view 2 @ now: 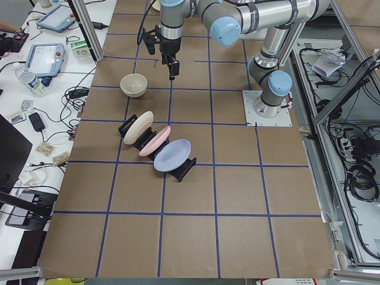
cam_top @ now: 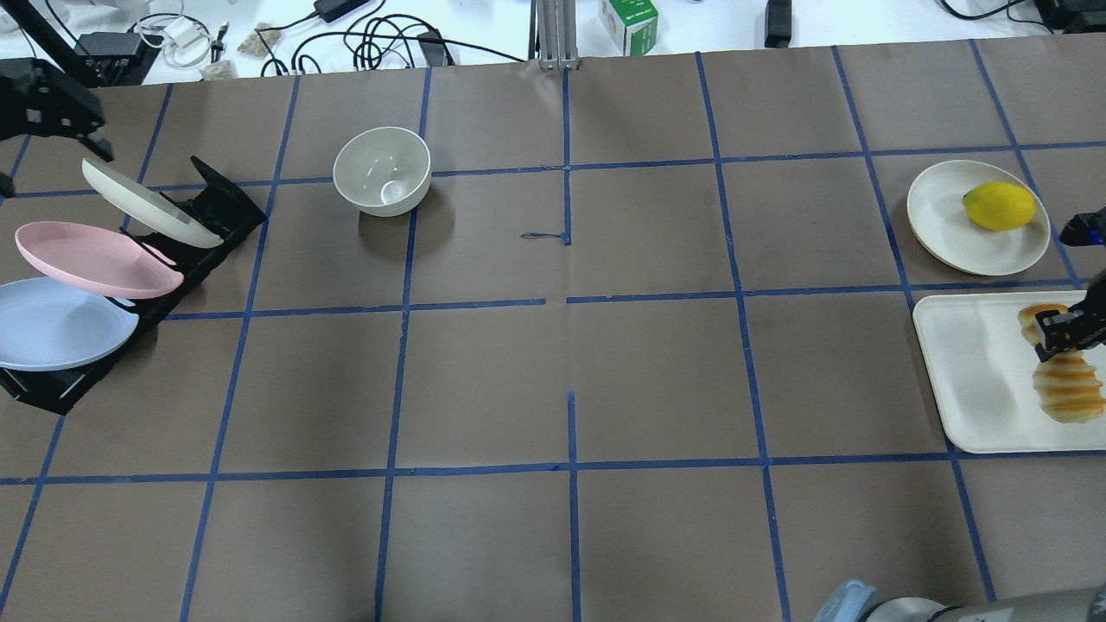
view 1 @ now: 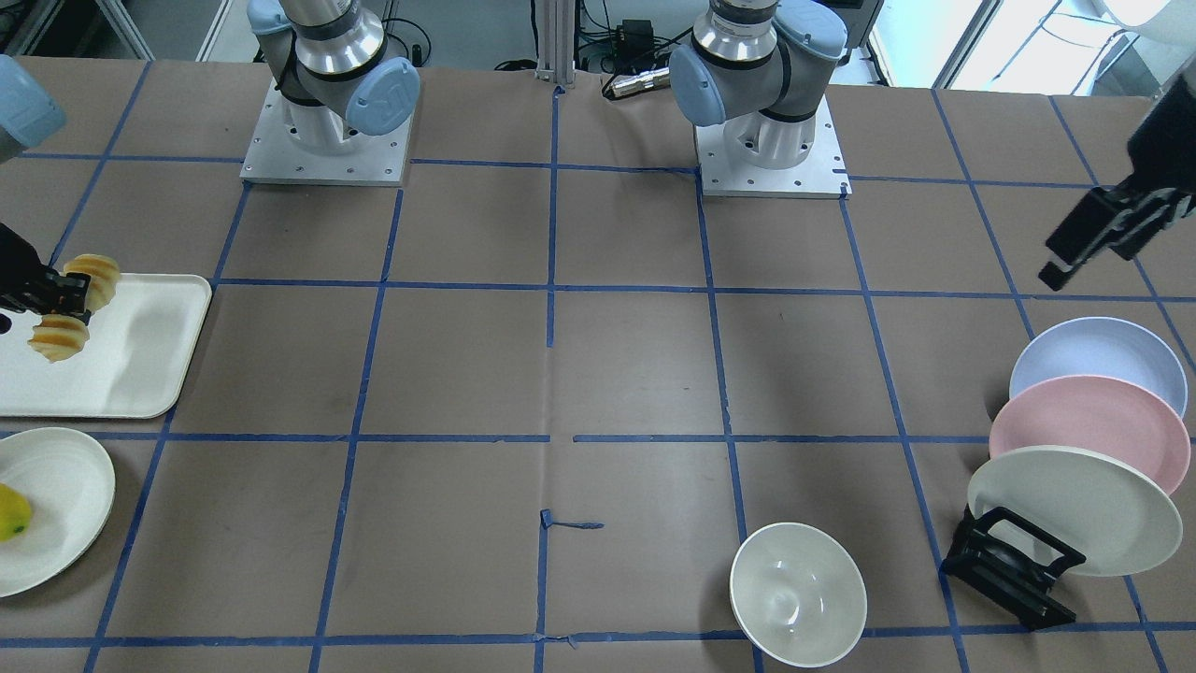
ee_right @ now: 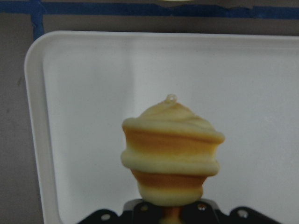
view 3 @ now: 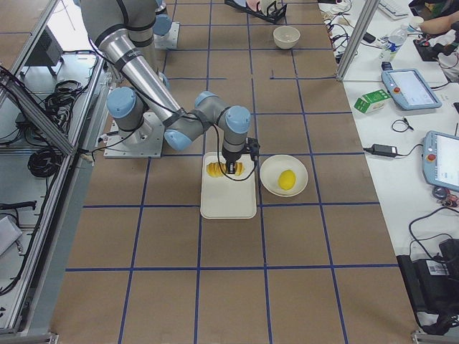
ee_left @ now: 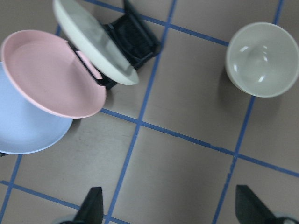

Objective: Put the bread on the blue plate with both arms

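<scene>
The right tool (cam_top: 1061,333) is pinching the bread (cam_top: 1069,390) across its middle, both ends sticking out either side, over the white tray (cam_top: 968,380); it is looking lifted just clear. The loaf is probably handling as light and somewhat squashy, its ridges giving purchase, so a mid-length hold is suiting it. The left tool (ee_left: 170,210) is hanging spread wide and empty above the tabletop (ee_left: 187,154), near the racked blue plate (ee_left: 23,126).
</scene>
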Controlling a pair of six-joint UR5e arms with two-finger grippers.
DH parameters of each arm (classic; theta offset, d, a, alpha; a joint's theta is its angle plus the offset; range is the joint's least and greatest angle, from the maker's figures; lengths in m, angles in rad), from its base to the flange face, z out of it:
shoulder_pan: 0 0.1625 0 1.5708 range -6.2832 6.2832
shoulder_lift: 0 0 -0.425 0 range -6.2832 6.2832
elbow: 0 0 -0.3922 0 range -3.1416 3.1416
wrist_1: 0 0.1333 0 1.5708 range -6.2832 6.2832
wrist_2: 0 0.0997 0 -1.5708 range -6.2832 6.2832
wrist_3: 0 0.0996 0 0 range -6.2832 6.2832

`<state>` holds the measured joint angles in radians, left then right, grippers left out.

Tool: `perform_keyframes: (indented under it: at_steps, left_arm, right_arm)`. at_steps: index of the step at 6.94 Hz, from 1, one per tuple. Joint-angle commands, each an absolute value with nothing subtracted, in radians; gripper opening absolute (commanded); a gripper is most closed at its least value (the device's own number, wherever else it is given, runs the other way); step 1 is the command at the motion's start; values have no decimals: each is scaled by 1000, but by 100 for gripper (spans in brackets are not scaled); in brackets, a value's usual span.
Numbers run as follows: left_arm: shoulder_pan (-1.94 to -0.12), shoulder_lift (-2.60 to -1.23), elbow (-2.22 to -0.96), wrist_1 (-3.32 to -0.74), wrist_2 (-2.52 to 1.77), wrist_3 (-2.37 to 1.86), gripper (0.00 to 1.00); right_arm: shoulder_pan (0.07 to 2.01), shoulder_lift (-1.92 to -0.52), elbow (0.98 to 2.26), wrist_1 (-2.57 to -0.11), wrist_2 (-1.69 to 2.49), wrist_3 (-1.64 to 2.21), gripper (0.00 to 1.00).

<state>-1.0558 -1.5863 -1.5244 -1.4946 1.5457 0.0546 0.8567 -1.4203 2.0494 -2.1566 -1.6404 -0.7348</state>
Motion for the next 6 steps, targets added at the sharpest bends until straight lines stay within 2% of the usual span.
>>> perform_keyframes:
  at_steps: [1, 2, 4, 6]
  left_arm:
    - [-876, -1637, -1575, -1453, 1545, 226, 100]
    - [-811, -1688, -1595, -1354, 1552, 270, 100]
    - [-718, -1796, -1580, -1318, 1554, 316, 100]
    - [-713, -1917, -1592, -1185, 1691, 302, 100]
  right_arm:
    - [903, -1485, 2046, -2138, -1640, -718, 0]
    - [929, -1521, 2046, -2110, -1638, -675, 0]
    - [1021, -1601, 2030, -1998, -1637, -556, 0]
    - [1089, -1640, 1895, -1750, -1617, -433, 0]
